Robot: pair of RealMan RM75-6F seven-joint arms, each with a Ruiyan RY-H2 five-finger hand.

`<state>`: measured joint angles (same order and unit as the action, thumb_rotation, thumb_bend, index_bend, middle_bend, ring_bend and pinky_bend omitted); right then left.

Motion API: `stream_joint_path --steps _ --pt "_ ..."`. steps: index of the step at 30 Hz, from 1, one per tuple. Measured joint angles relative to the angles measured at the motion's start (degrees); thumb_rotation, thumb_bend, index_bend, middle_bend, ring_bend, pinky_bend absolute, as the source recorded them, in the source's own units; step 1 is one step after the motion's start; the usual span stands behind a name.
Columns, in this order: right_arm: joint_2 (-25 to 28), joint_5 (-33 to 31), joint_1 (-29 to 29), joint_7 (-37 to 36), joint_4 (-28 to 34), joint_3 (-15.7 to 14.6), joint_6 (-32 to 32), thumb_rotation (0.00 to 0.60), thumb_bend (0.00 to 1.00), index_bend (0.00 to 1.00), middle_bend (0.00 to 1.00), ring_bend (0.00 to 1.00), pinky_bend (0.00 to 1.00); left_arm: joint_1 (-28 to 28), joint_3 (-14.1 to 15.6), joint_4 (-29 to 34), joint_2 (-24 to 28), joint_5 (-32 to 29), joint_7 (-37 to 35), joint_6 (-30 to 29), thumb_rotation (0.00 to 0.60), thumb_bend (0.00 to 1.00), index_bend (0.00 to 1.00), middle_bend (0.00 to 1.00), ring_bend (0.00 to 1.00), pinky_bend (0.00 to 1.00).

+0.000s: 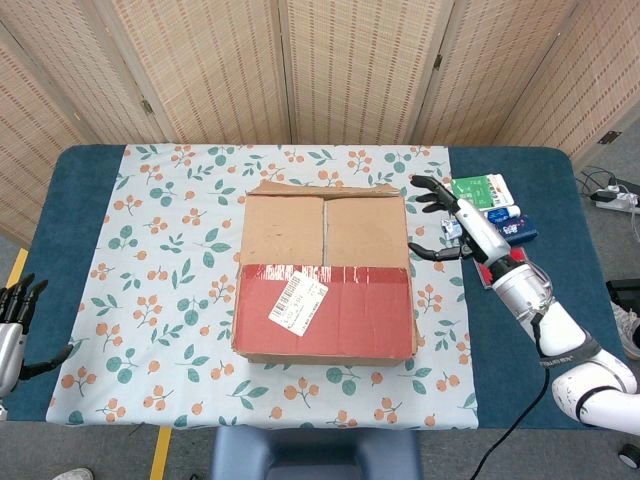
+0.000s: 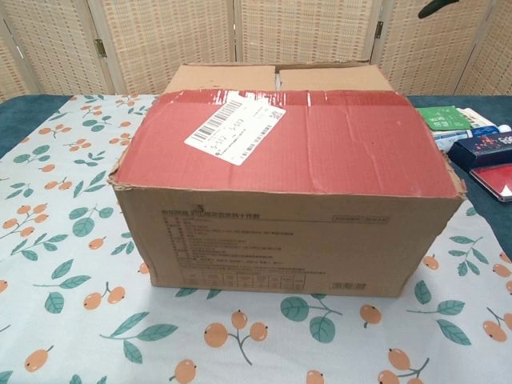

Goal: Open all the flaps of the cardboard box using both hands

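Cardboard box (image 1: 325, 275) at centre of tabletop (image 1: 80, 200), on leaf-and-berry cloth (image 1: 170, 250), all flaps down; red tape band (image 1: 340, 310) and white label (image 1: 297, 303) across near half of top, centre seam (image 1: 325, 230) running to 12 o'clock. Head view only: right robot hand (image 1: 450, 218) at 3 o'clock of box, hovering just off far right corner, fingers spread wide, gripping nothing, not touching cardboard; left robot hand (image 1: 12, 325) at frame's lower left edge, off tabletop's 8 o'clock side, well apart from box, fingers apart and empty. Chest view only: box front wall with printed text (image 2: 232, 240), dented near corners, far flap slightly raised at seam; just one dark fingertip (image 2: 436, 8) poking in at top right, left hand not seen there. Packets and small boxes (image 1: 495, 215) at 3 o'clock on bare blue tabletop, near right robot hand. Open cloth at 9 and 6 o'clock of box; folding screen (image 1: 330, 70) behind at 12 o'clock.
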<state>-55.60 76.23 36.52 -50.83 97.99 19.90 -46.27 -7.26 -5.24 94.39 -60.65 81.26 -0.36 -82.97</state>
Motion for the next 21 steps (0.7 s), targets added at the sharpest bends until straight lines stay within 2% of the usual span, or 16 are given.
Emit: stream_joint_path --steps 6,11,15,21 --pt "2.3 5.44 -0.84 -17.23 -0.1 -1.91 3.1 0.516 0.32 0.1 0.15 0.22 0.27 -0.51 -0.3 0.17 -0.23 -0.89 0.83 0.91 0.6 0.26 0.0 0.0 0.0 0.0" --pt "1.45 12.59 0.34 -30.25 -3.85 -5.02 4.54 0.516 0.32 0.1 0.16 0.23 0.27 -0.39 -0.28 0.17 -0.1 -0.72 0.56 0.59 0.6 0.26 0.0 0.0 0.0 0.0" --pt "-0.38 16.78 2.15 -36.98 -7.32 -8.03 4.44 0.519 0.32 0.11 0.16 0.23 0.27 -0.3 -0.26 0.11 0.03 -0.63 0.15 0.48 0.6 0.26 0.0 0.0 0.0 0.0" --pt "-3.14 19.8 5.4 -41.54 -10.69 -12.18 3.57 0.518 0.32 0.11 0.15 0.23 0.28 -0.2 -0.12 0.07 0.11 -0.15 -0.17 0.17 0.6 0.26 0.0 0.0 0.0 0.0"
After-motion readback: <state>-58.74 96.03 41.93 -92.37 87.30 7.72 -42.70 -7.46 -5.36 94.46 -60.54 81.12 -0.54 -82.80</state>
